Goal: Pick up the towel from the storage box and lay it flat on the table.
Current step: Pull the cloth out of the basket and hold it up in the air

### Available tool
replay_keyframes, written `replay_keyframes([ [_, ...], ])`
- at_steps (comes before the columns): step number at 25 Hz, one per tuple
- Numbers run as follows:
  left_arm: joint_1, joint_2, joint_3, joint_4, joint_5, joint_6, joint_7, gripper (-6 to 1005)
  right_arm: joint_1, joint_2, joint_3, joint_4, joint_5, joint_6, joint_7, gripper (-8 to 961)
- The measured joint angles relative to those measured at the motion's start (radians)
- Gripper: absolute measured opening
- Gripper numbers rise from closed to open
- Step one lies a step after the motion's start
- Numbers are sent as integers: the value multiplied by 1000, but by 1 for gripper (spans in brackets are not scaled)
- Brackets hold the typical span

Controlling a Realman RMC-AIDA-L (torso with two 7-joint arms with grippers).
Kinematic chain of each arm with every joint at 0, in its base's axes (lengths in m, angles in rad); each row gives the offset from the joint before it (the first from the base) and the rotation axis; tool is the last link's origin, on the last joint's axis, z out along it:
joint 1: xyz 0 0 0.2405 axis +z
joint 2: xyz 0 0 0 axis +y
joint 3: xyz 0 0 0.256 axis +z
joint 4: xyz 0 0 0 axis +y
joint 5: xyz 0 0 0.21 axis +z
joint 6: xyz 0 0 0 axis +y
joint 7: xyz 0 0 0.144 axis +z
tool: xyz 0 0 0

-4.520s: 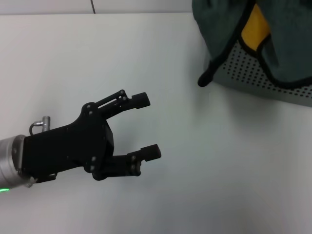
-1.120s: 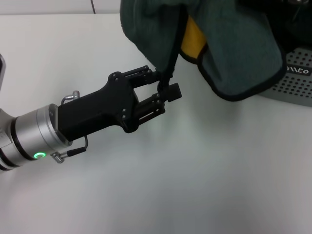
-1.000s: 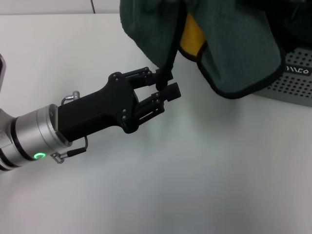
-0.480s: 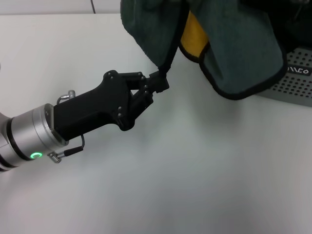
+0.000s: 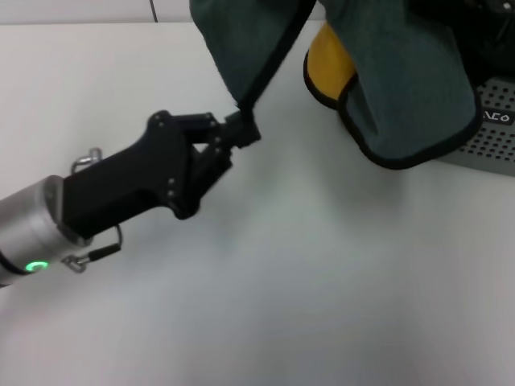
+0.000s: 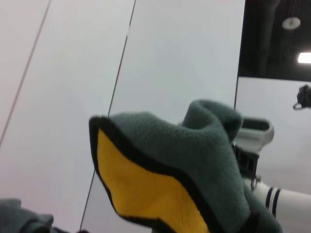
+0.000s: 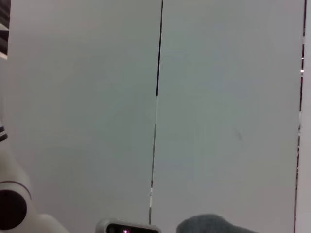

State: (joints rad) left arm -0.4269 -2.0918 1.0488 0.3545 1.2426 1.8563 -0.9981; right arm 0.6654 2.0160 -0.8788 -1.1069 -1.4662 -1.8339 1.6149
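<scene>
Above the counter (image 5: 306, 281), the left pincer (image 5: 241, 133), clamped on the towel (image 5: 386, 80) corner, should pull outward, keeping the edge taut.

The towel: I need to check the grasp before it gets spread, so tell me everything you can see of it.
The towel is a soft, fleecy cloth, dark teal-green on one face and yellow-orange on the other, with black edging all round. It hangs crumpled in loose folds above the table, partly in front of the storage box, with a yellow patch showing between the folds. The left hand is shut on its left black-edged corner. Its top runs out of the head view, so what holds it there cannot be seen.
</scene>
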Motion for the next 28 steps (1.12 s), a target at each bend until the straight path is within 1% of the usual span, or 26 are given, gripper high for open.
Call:
replay_keyframes([
  [5,47,14,-1,22,-96,75,11,16,-15,2,-8,61,14,0,-10,210],
  [9,71,26,-1,61,-174,118,7,16,-24,4,-21,175,13,0,-56,214],
  [14,69,37,-1,114,-229,145,-21,16,-24,0,-75,329,5,3,-116,220],
  [19,59,39,-1,160,-286,146,-53,16,-27,4,-117,389,-26,29,-144,226],
  [24,58,41,-2,251,-334,145,-108,16,-48,2,-131,384,-81,80,-141,232],
  [28,44,41,-19,304,-357,139,-160,16,-71,0,-127,382,-84,111,-142,415],
])
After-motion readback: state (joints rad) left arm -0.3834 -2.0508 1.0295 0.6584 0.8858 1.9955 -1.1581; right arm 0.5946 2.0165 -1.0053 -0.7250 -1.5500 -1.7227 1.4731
